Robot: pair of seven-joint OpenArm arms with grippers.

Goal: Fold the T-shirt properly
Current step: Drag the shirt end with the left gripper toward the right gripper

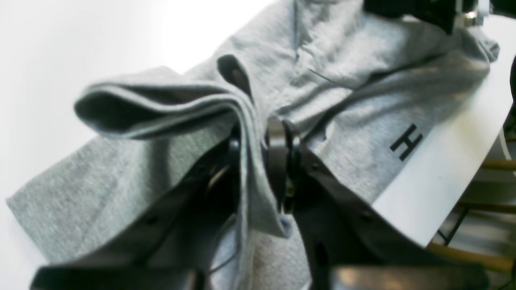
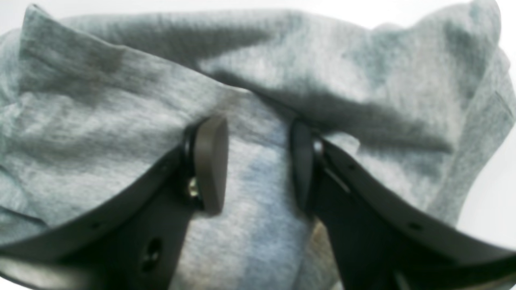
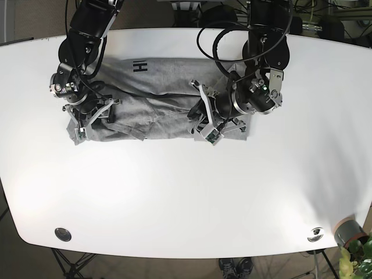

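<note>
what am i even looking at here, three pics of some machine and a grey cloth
It is a robot with two arms working at a white table. The wide picture is shot from above and shows both arms. The other two come from small cameras mounted on each arm's wrist, looking down past its own end effector.

The grey cloth is a T-shirt with black lettering, lying rumpled along the far side of the table. The robot is meant to fold it.

The left end effector, on the right of the wide picture, is pinching a fold of the shirt between its two black fingers. The right end effector has its fingers partly closed, down at the fabric.

A potted plant peeks in at the bottom corner.
</note>
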